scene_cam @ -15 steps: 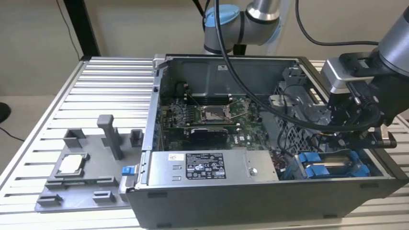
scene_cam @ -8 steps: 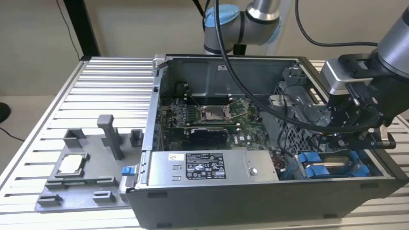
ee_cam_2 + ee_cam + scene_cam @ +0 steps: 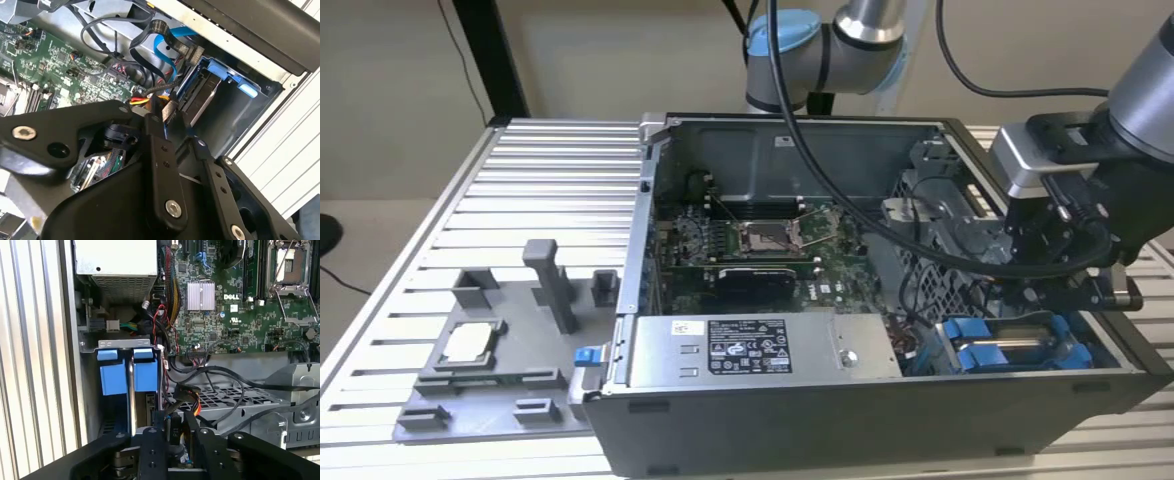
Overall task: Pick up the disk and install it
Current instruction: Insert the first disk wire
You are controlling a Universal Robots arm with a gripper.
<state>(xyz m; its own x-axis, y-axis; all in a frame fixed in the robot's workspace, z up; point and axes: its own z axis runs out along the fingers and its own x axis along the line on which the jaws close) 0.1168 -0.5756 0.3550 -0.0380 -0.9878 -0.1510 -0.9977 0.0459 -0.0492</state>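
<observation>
The disk (image 3: 202, 97) stands on edge in the drive bay at the front corner of the open computer case (image 3: 881, 400), on the exterior view's right. Its blue bracket tabs (image 3: 145, 376) sit level with the bay's metal rim, beside a second blue tab (image 3: 114, 377). In the exterior view the blue bracket (image 3: 987, 352) shows just under my gripper (image 3: 1058, 300). My gripper (image 3: 177, 130) hangs straight over the bay, its fingers (image 3: 152, 440) drawn close together over the disk's near end, which is largely hidden behind them.
A bundle of black, red and yellow cables (image 3: 187, 392) lies right beside the bay. The silver power supply box (image 3: 747, 347) and the motherboard (image 3: 747, 240) fill the rest of the case. A grey fixture tray (image 3: 520, 380) with a small square chip (image 3: 467, 340) sits on the slatted table.
</observation>
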